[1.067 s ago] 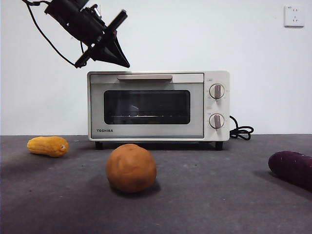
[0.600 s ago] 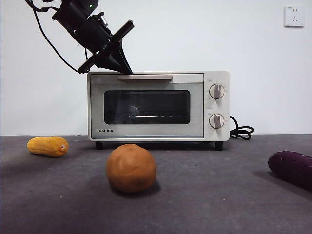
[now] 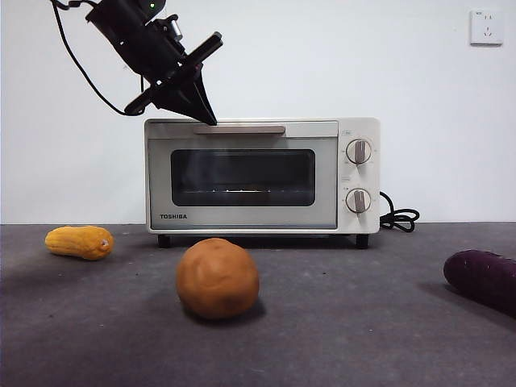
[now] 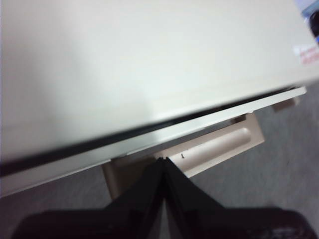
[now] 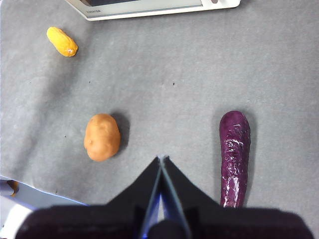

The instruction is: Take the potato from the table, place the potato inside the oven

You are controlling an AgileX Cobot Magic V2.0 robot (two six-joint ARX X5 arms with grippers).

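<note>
The orange-brown potato [image 3: 218, 277] [image 5: 102, 137] lies on the dark grey table [image 3: 339, 322], in front of the cream-white oven [image 3: 258, 173]. The oven's dark glass door stands slightly ajar at the top, as the left wrist view shows by a dark gap above the beige handle [image 4: 219, 149]. My left gripper [image 3: 210, 119] [image 4: 162, 160] is shut, its tip at the left end of that handle [image 3: 239, 129], holding nothing. My right gripper [image 5: 162, 159] is shut and empty, high above the table between the potato and a purple vegetable.
A bumpy yellow-orange vegetable [image 3: 79, 242] [image 5: 62, 41] lies left of the oven. A dark purple oblong vegetable [image 3: 482, 278] [image 5: 234, 157] lies at the right. The oven's black cord [image 3: 399, 218] coils behind its right side. A wall socket [image 3: 486, 26] is at the upper right.
My left gripper has come down a little to the handle's left end. The oven door has tilted slightly open. The potato has not moved.
</note>
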